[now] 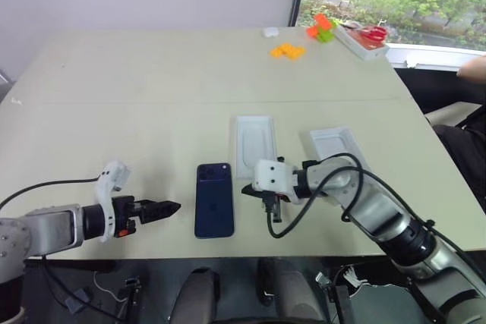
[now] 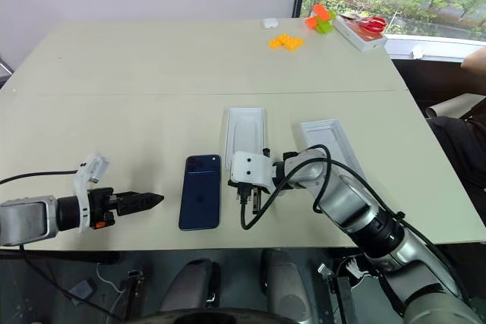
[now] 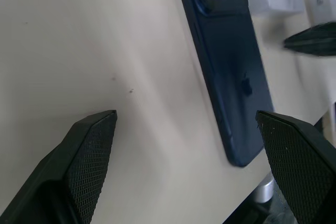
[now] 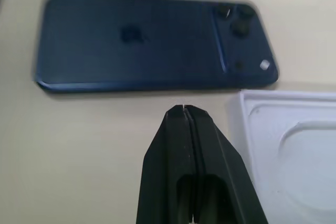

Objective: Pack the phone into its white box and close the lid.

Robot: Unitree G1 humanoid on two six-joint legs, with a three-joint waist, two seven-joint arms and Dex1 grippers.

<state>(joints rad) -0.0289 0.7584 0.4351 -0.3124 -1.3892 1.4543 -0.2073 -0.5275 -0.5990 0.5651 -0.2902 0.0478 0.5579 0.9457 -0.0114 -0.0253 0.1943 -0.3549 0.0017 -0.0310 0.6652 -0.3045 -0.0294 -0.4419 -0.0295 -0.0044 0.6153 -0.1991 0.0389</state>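
The dark navy phone (image 1: pixel 214 199) lies flat with its back up near the table's front edge, its camera bump at the far end. Left of it, my left gripper (image 1: pixel 163 208) points at its long side with the fingers (image 3: pixel 89 150) spread open and empty. My right gripper (image 1: pixel 246 190) is shut on nothing, its tip (image 4: pixel 184 109) just right of the phone. A white moulded insert (image 1: pixel 254 142) with a rounded hollow lies right of the phone's far end. Farther right is a shallow white tray (image 1: pixel 338 142), partly behind my right arm. I cannot tell if it is the white box or the lid.
At the far right of the table are orange blocks (image 1: pixel 287 51), orange and green blocks (image 1: pixel 323 26), a small white object (image 1: pixel 270 32) and a white box with red scissors (image 1: pixel 366 38) on it. A person's arm (image 1: pixel 472 67) shows at the right edge.
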